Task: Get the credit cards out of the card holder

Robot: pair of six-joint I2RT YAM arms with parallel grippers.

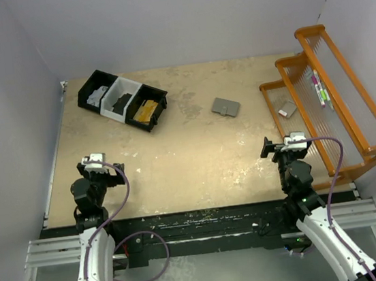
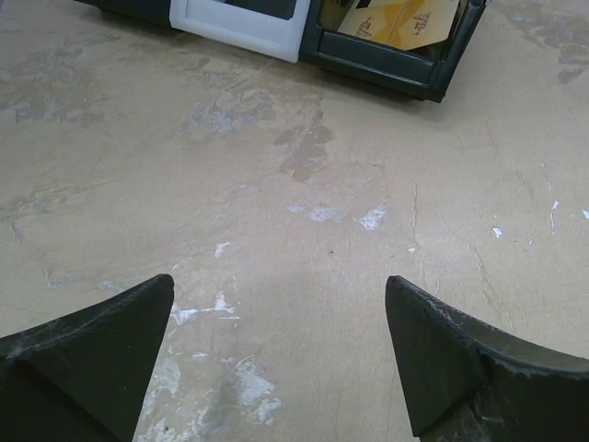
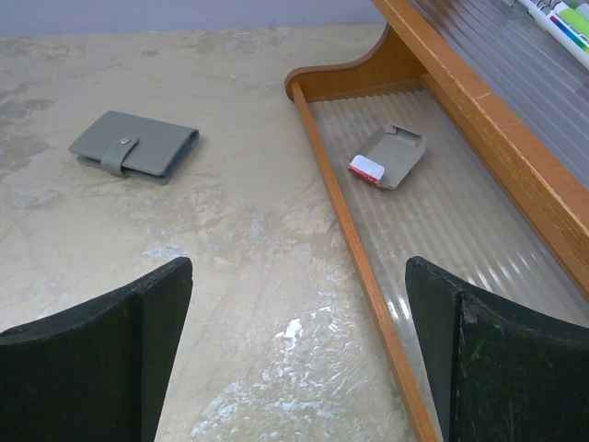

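Note:
The card holder (image 1: pixel 226 107) is a flat grey wallet lying shut on the table's far right half, its snap strap fastened; it also shows in the right wrist view (image 3: pixel 133 145). Any credit cards inside it are hidden. Orange-gold cards (image 1: pixel 146 110) (image 2: pixel 405 18) lie in one compartment of the bin. My left gripper (image 1: pixel 113 173) (image 2: pixel 279 295) hovers open over bare table at the near left. My right gripper (image 1: pixel 276 147) (image 3: pixel 299 276) is open too, near right, well short of the card holder, with nothing between its fingers.
A black-and-white three-compartment bin (image 1: pixel 122 99) stands at the far left. An orange wooden rack (image 1: pixel 334 102) with ribbed clear shelves lines the right side; its edge (image 3: pixel 350 230) runs under my right gripper. On it lie a small grey case (image 3: pixel 386 157) and markers (image 1: pixel 318 89).

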